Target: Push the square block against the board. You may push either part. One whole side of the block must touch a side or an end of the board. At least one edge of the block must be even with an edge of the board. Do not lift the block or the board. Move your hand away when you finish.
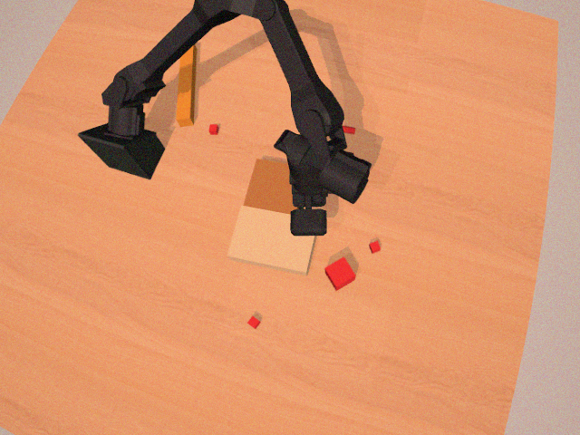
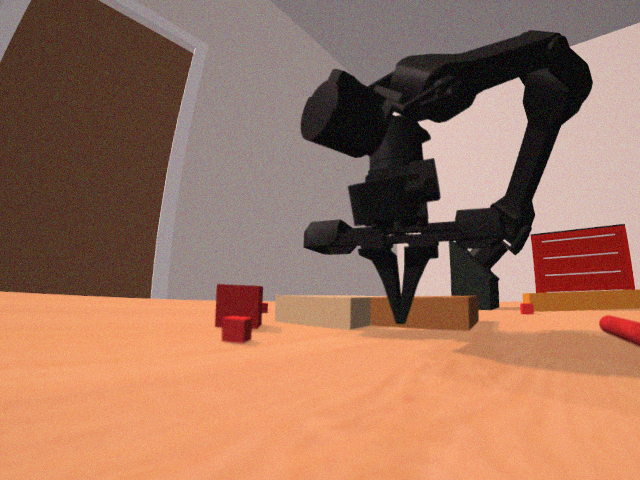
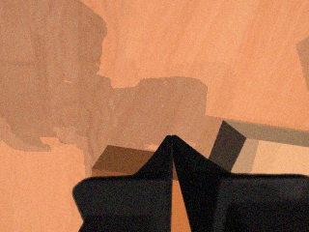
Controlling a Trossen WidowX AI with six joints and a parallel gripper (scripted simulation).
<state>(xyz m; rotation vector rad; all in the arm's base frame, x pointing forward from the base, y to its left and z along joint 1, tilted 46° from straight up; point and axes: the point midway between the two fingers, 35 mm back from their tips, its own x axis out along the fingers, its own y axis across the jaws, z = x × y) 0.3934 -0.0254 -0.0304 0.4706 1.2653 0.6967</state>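
Observation:
The square block (image 1: 266, 187) (image 2: 439, 312) (image 3: 121, 157) is brown and lies flat. The pale board (image 1: 269, 241) (image 2: 315, 310) (image 3: 285, 159) lies flat beside it, and one side of the block appears to meet the board's long side. In the top view their left edges look about even, and the board reaches further right than the block. My gripper (image 2: 400, 322) (image 3: 171, 139) is shut and empty, pointing down. Its tips are low, at the block's right side near the board. Whether they touch the block cannot be told. The arm hides the block's right part in the top view.
A red cube (image 1: 340, 273) (image 2: 238, 304) stands off the board's right corner. Small red cubes (image 1: 374, 246) (image 1: 254, 322) (image 1: 213, 129) lie around. A red cylinder (image 1: 349, 130) (image 2: 620, 328) lies beside the arm. An orange bar (image 1: 186, 105) (image 2: 578, 300) is near the arm's base (image 1: 126, 154).

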